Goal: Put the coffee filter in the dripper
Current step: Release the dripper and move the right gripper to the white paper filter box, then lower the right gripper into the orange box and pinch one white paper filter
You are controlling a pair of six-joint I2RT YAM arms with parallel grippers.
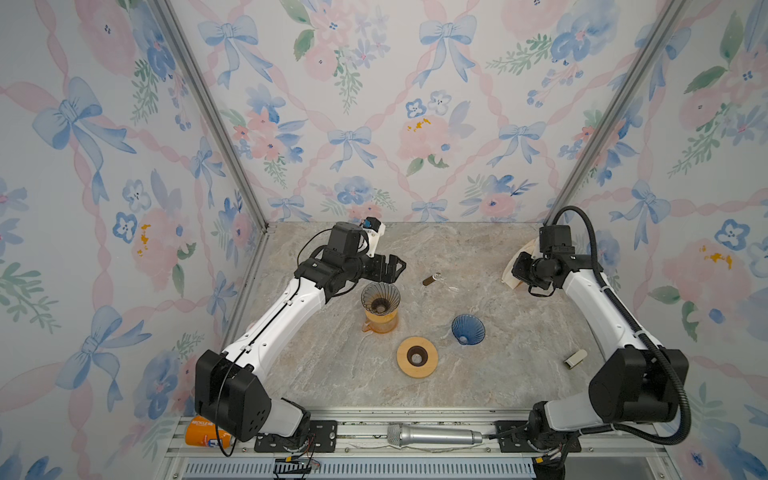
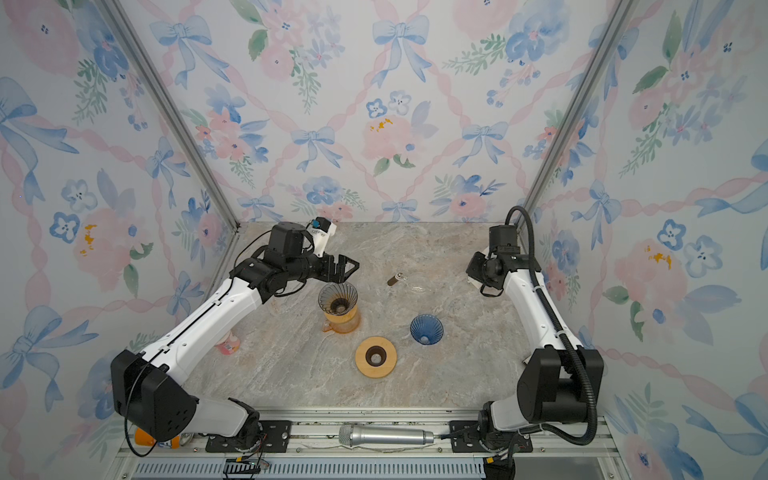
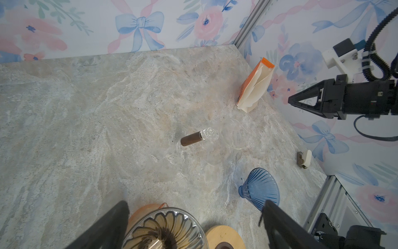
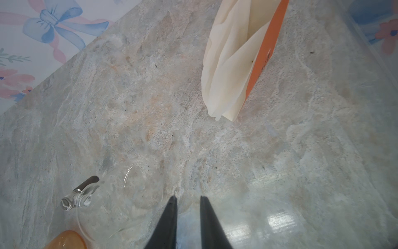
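Fingers (image 3: 112,224) of the left gripper (image 1: 397,266) stand wide apart and hold nothing. They hang just behind the smoky dripper (image 1: 380,297), which sits on an orange carafe (image 1: 380,324). On the right gripper (image 4: 188,198) the fingers (image 4: 168,220) are almost together, with only a narrow gap and nothing between them.

Both arms reach from the front rail with bent elbows. The left wrist points toward the middle, and the right wrist is near the far right corner.

Walls with bows and flowers close three sides of the marble-look table (image 1: 332,374). The coffee filter pack (image 3: 256,86) stands tilted near the right wall, close to the right gripper. Toward the front are a wooden ring (image 1: 417,357) and a blue dripper (image 1: 468,329) standing upright.
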